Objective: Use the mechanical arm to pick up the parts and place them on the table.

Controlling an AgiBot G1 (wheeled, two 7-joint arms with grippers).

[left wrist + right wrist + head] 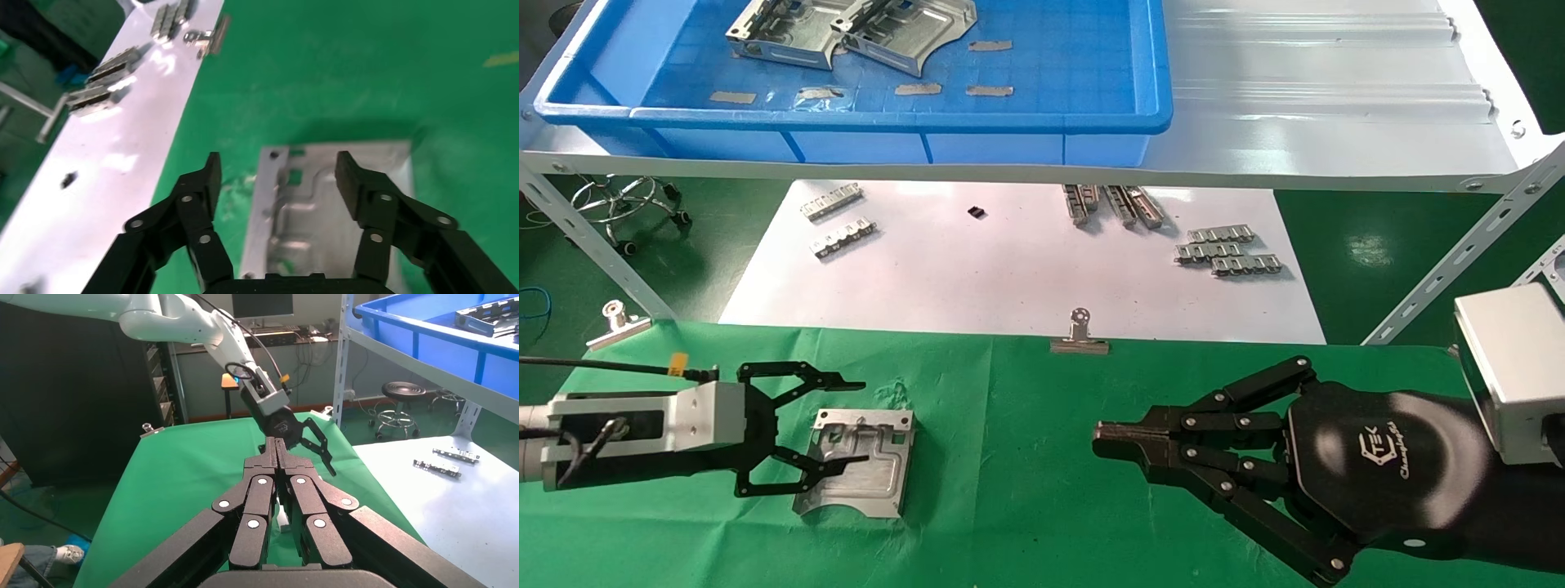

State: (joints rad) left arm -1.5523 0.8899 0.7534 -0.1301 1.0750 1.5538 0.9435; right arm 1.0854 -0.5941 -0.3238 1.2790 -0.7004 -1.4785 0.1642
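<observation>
One silvery stamped part (858,462) lies flat on the green table (1026,457) at the front left; it also shows in the left wrist view (330,214). My left gripper (854,425) is open just above it, one finger over the part, the other over the cloth beside it, holding nothing. Two more parts (854,33) lie in the blue tray (1148,73) on the upper shelf. My right gripper (1103,437), the black hand with the TEK logo, is shut and empty over the table at the front right; its closed fingertips (276,450) point at the left gripper (306,438).
A white sheet (1017,294) behind the green cloth carries small toothed metal strips (1228,250) and a small black bit (977,212). Silver binder clips (1079,333) hold the cloth's far edge. Shelf legs (592,245) slant at both sides.
</observation>
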